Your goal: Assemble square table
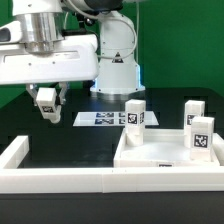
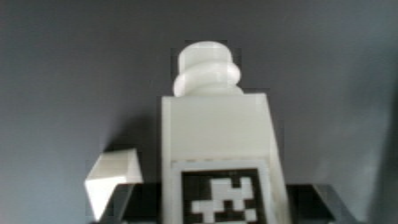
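Observation:
The white square tabletop, with its raised rim, lies on the black table at the exterior view's right. Three white tagged legs stand upright on it: one at the far left corner, one at the far right, and one nearer on the right. My gripper hangs above the table at the exterior view's left, well apart from the tabletop. It is shut on a fourth leg. In the wrist view this leg sticks out from between the dark fingers, tag facing the camera and rounded tip pointing away.
The marker board lies flat on the table behind, between my gripper and the tabletop. A long white rail runs along the front edge and turns up at the left. The robot's base stands at the back.

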You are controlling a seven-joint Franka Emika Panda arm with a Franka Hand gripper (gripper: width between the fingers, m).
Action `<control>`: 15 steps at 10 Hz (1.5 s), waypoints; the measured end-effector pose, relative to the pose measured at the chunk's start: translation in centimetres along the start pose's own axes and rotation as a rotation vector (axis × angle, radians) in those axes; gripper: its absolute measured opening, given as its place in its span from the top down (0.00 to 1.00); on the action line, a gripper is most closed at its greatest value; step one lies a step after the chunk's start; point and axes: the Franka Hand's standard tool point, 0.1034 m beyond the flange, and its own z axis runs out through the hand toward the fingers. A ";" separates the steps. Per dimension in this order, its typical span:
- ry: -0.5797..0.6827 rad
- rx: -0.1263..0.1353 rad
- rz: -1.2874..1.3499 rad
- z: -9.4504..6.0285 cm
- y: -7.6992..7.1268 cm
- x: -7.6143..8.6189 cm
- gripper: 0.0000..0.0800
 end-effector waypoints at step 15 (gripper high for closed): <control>0.197 -0.011 0.096 -1.6 -6.2 5.8 0.64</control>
